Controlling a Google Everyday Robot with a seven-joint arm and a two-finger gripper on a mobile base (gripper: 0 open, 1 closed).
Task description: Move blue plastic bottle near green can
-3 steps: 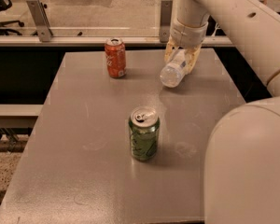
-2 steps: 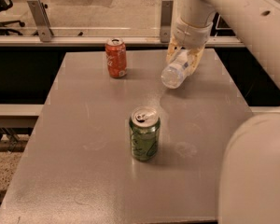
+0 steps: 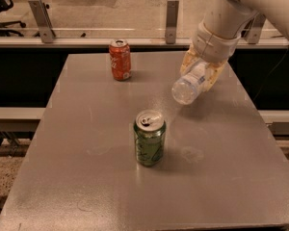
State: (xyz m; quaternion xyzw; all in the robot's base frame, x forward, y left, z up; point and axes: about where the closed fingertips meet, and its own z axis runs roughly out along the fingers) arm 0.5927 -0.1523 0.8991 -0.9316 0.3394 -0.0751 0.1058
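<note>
The green can [image 3: 149, 138] stands upright near the middle of the grey table [image 3: 86, 186], silver top and pull tab showing. My gripper [image 3: 201, 71] is at the upper right, shut on the blue plastic bottle [image 3: 189, 84]. The bottle is clear with a pale label. It is held tilted above the table, its bottom end pointing down and left toward the can. Its cap end is hidden between the fingers [image 3: 187, 61]. The bottle is up and to the right of the can, with a gap between them.
An orange-red can [image 3: 120, 59] stands upright at the table's back, left of centre. A railing with metal posts [image 3: 171, 14] runs behind the table. The table's right edge lies just beyond the gripper.
The gripper has carried the bottle toward the front, closer to the green can. Both cans have stayed put.
</note>
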